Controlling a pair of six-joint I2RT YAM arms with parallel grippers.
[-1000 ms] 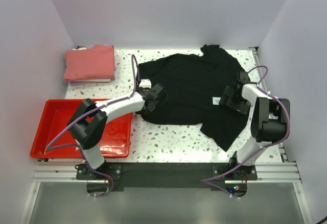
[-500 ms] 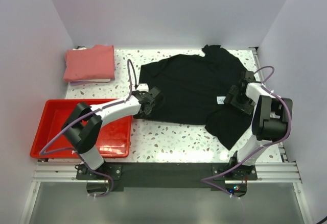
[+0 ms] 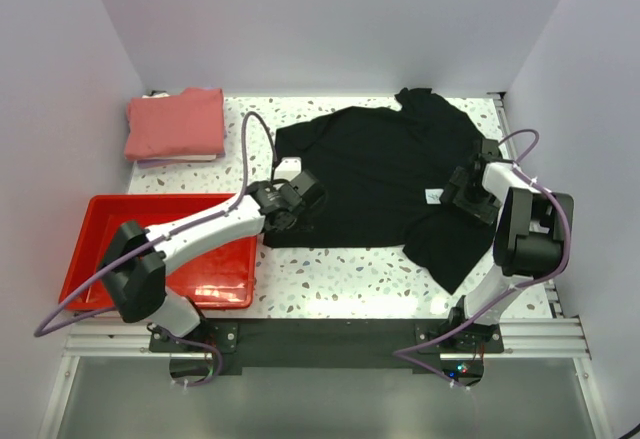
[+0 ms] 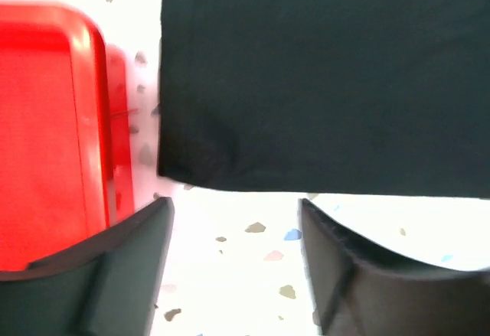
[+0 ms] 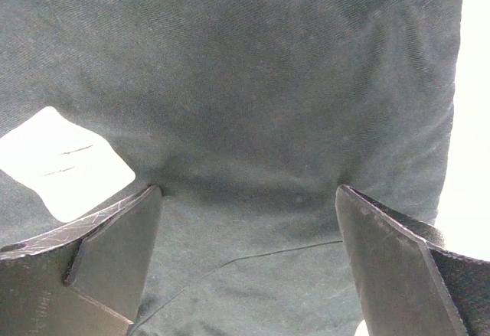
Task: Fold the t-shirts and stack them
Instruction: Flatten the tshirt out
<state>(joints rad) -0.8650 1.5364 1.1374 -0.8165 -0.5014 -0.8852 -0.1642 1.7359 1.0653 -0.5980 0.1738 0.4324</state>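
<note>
Right now your left gripper (image 4: 233, 204) stands with its jaws apart and nothing between them; only bare speckled table (image 4: 245, 275) shows in the gap. Its fingertips sit just short of the near-left corner of the black t-shirt (image 3: 380, 169), and the red tray (image 3: 110, 249) lies just beside that corner. Your right gripper (image 5: 249, 190) is spread wide over the shirt's right side, with cloth filling the space between its fingers (image 5: 107, 252). They touch the fabric. The small white label (image 5: 65, 164) lies just to its left. The black shirt is spread across the middle of the table, one part trailing toward the near right edge. The pink t-shirt (image 3: 177, 124) rests folded in the far-left corner — well apart from both arms.
</note>
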